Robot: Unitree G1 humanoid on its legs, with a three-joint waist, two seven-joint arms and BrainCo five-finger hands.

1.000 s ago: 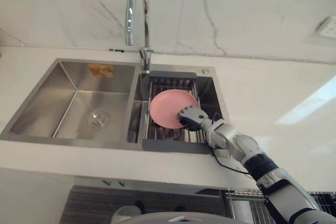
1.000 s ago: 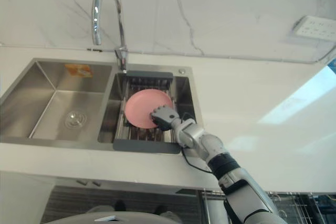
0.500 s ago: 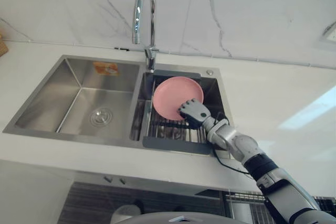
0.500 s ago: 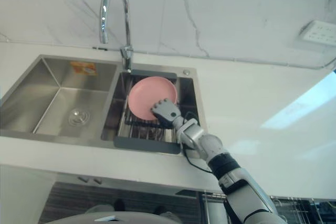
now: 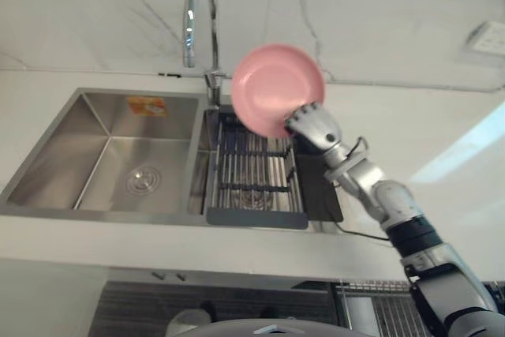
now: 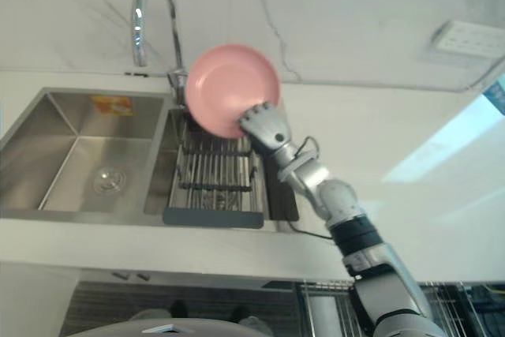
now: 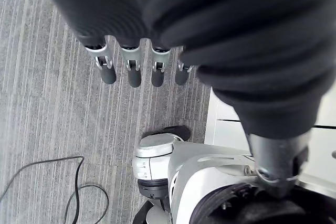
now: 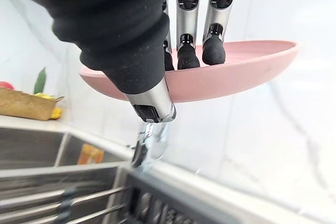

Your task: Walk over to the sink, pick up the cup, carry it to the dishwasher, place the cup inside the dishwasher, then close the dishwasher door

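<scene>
A pink plate [image 5: 276, 88] is in the air above the right basin of the steel sink [image 5: 47, 199], in front of the faucet [image 5: 193, 13]. My right hand [image 5: 316, 128] is shut on the plate's lower right rim. In the right wrist view its fingers [image 8: 186, 35] curl over the plate's [image 8: 236, 72] edge and the thumb presses from below. No cup is in sight. My left hand [image 7: 134, 69] hangs over the grey floor with straight fingers and holds nothing.
A dark wire drying rack [image 5: 252, 171] lies in the right basin, bare under the plate. The left basin [image 5: 118, 155] has a drain. White countertop [image 5: 442, 187] stretches right, with a wall outlet [image 5: 489, 37] above. A wire dishwasher rack [image 6: 442, 305] shows at the bottom right.
My right hand has lifted the pink plate off the drying rack and raised it up, clear of the sink. The camera has shifted slightly.
</scene>
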